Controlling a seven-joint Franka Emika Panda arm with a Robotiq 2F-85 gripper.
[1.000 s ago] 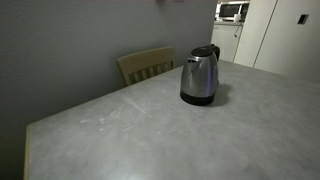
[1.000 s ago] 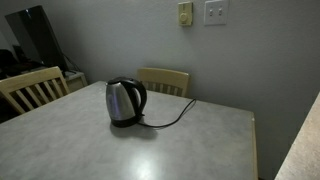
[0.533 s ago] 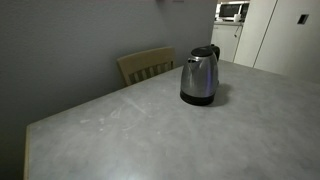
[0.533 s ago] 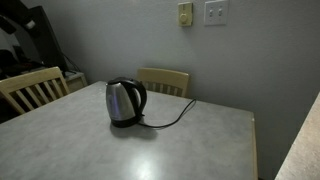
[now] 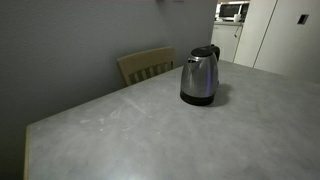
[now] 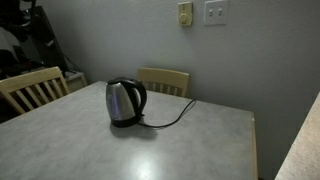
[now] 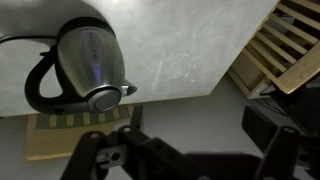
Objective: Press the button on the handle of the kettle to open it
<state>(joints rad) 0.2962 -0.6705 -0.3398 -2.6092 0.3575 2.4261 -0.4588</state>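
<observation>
Grey table [image 7: 185,50], kettle [image 7: 88,58] well apart, upper left of spread jaws.

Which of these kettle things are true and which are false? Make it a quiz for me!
1. The kettle stands upright on the table. True.
2. The gripper is touching the kettle. False: it is apart from the kettle, with nothing in it.
3. A cord runs from the kettle across the table. True.
4. The handle is white. False: it is black.
</observation>
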